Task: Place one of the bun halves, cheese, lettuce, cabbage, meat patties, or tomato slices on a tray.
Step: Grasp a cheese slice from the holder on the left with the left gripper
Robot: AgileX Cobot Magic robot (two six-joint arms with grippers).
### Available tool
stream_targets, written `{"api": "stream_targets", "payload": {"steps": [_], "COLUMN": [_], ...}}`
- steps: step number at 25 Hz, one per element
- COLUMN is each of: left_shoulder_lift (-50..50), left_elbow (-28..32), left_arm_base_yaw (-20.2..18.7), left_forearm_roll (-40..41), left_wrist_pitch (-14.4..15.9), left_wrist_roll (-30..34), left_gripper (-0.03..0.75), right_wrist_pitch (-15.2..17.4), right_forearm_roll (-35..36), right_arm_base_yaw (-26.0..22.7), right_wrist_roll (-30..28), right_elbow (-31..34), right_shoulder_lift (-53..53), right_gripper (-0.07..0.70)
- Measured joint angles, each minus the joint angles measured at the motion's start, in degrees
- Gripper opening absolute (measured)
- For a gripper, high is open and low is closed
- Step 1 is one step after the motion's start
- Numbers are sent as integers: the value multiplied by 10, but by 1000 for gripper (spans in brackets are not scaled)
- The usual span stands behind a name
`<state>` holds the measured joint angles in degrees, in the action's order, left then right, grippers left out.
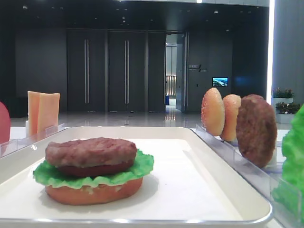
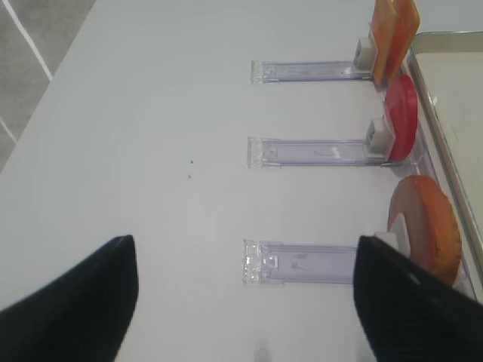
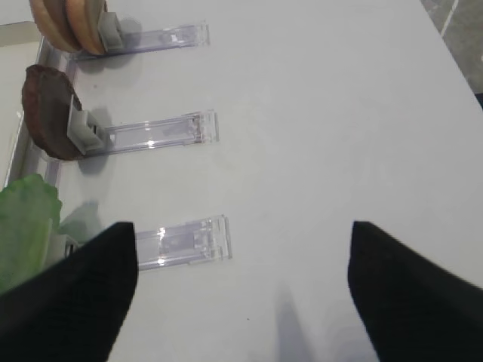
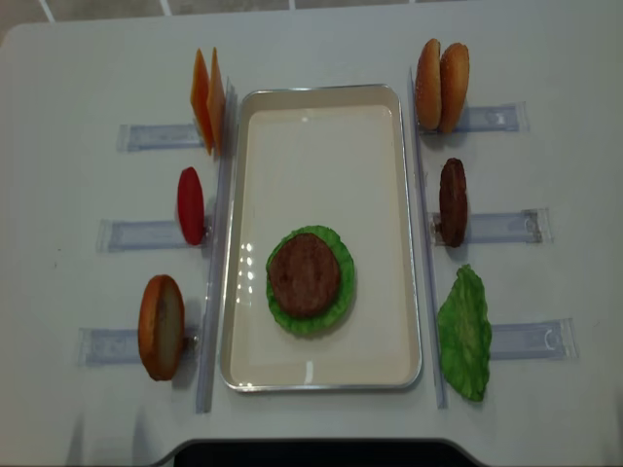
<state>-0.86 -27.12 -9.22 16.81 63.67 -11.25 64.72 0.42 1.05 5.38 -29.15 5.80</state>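
The white tray (image 4: 321, 126) holds a stack: a bun half (image 1: 95, 194), lettuce (image 4: 336, 311) and a meat patty (image 4: 305, 273) on top. On the left rails stand two cheese slices (image 4: 207, 112), a tomato slice (image 4: 191, 204) and a bun half (image 4: 161, 326). On the right rails stand two bun halves (image 4: 441, 85), a patty (image 4: 452, 201) and a lettuce leaf (image 4: 465, 333). Cabbage is out of view. My left gripper (image 2: 243, 249) hangs open over bare table left of the rails. My right gripper (image 3: 241, 234) hangs open over bare table right of the rails. Both are empty.
Clear plastic holder rails (image 4: 146, 136) lie on the white table on both sides of the tray, three each side. The table's far edge and grey floor (image 2: 30, 45) show beyond the left rails. A dark robot base (image 4: 311, 452) sits at the near edge.
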Motion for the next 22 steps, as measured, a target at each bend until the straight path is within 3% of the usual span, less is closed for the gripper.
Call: {"api": "stream_targets", "payload": {"steps": [15,22], "left_shoulder_lift": [29,147], "left_elbow": [0,-23], "left_arm_base_yaw": [0,0], "left_forearm_roll": [-3,-24], "left_wrist_pitch": [0,1], "left_wrist_roll": [0,0], "left_gripper": [692,692], "right_wrist_pitch": [0,0], "right_forearm_roll": [0,0], "right_arm_base_yaw": [0,0], "right_wrist_roll": [0,0], "right_elbow": [0,0], "right_shoulder_lift": [0,0], "right_gripper": [546,546]}}
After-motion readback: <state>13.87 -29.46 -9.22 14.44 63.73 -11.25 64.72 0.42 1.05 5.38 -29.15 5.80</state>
